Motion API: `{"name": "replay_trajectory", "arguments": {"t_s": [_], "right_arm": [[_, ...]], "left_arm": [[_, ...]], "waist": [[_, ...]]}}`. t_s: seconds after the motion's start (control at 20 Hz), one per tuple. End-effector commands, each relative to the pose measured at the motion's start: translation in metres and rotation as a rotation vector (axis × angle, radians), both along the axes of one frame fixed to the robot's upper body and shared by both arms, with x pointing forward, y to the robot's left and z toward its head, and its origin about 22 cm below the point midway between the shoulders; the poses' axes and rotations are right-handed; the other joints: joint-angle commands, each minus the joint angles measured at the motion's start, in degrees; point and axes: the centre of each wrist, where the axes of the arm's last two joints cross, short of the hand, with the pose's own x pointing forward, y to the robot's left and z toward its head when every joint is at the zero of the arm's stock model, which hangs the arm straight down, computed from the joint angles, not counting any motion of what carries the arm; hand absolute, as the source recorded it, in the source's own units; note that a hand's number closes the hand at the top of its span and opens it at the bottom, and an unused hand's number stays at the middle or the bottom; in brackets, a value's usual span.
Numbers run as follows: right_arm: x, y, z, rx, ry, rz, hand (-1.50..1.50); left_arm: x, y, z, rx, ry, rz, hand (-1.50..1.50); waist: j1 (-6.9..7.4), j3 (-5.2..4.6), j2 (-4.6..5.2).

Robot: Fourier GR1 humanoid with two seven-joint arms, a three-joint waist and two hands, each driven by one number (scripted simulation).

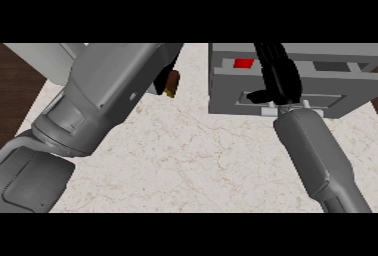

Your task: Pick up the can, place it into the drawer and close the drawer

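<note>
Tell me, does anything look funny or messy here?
Nothing spilled or broken. The red can sits in the open drawer, with the right hand reaching over it. The left hand is mostly hidden behind its forearm, by something brown.

Counted on the counter

One grey drawer unit (295,80), one red can (244,63) inside it, two grey forearms, two black hands: left (168,75), right (277,75).
</note>
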Motion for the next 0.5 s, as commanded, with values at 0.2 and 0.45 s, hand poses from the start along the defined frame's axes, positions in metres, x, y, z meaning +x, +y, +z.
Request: {"name": "replay_trajectory", "arguments": {"t_s": [0.2, 0.45], "right_arm": [[0.036, 0.010, 0.013, -0.014, -0.078, -0.073, -1.50], [0.053, 0.023, 0.037, -0.031, -0.124, -0.083, -1.50]], "left_arm": [[0.002, 0.034, 0.002, 0.007, 0.014, -0.004, -1.50], [0.002, 0.046, -0.013, 0.006, 0.029, 0.004, -1.50]], "waist": [[2.26, 0.02, 0.17], [2.62, 0.01, 0.63]]}}
